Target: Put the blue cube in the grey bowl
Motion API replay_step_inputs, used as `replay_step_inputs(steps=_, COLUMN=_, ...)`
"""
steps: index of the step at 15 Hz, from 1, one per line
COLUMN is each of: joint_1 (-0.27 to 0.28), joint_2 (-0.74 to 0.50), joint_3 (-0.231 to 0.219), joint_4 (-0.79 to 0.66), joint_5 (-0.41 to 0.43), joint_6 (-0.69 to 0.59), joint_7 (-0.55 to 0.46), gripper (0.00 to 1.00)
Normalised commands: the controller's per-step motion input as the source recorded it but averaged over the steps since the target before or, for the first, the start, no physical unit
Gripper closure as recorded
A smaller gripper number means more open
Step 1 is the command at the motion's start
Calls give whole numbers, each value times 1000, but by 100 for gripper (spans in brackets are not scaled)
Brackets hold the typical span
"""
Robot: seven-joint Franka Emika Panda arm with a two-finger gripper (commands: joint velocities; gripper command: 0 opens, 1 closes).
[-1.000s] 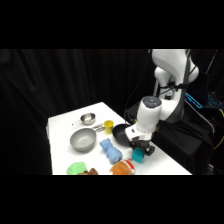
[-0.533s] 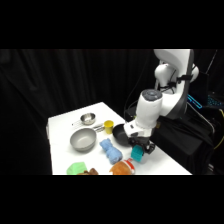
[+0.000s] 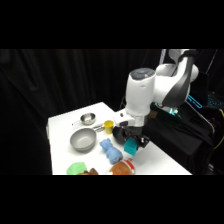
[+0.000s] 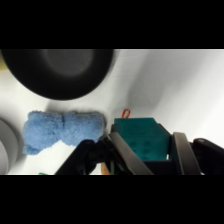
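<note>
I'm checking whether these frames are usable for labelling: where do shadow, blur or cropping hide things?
Side view: black backdrop, soft focus; the gripper shadows the blue cube; the grey bowl is evenly lit. Wrist view: the cube is sharp enough, the black bowl blurs, and the grey bowl is cropped at the left edge.

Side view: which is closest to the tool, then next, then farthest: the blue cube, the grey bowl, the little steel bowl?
1. Blue cube: held in the tool.
2. Grey bowl: to the picture's left of the tool.
3. Steel bowl: beyond the grey bowl, near the table's far edge.
</note>
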Motion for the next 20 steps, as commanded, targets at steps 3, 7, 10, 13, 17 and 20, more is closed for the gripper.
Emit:
replay_step_inputs(steps=3, joint_1=-166, joint_2=85, joint_3=-18, joint_4=406, joint_5=155, joint_6=-341, joint_7=-259, gripper=66)
replay_step_inputs(steps=7, joint_1=-138, joint_2=153, joint_3=-49, joint_4=447, joint_5=148, joint_6=-304, joint_7=-235, gripper=66)
replay_step_inputs(steps=10, joint_1=-125, joint_2=184, joint_3=-61, joint_4=460, joint_5=157, joint_6=-280, joint_7=-218, gripper=66)
replay_step_inputs(steps=13, joint_1=-123, joint_2=181, joint_3=-58, joint_4=436, joint_5=183, joint_6=-257, joint_7=-214, gripper=66)
replay_step_inputs(steps=17, joint_1=-120, joint_2=171, joint_3=-58, joint_4=398, joint_5=198, joint_6=-214, joint_7=-182, gripper=66)
replay_step_inputs(steps=20, joint_1=-101, joint_2=197, joint_3=-61, joint_4=382, joint_5=176, joint_6=-168, joint_7=-126, gripper=66)
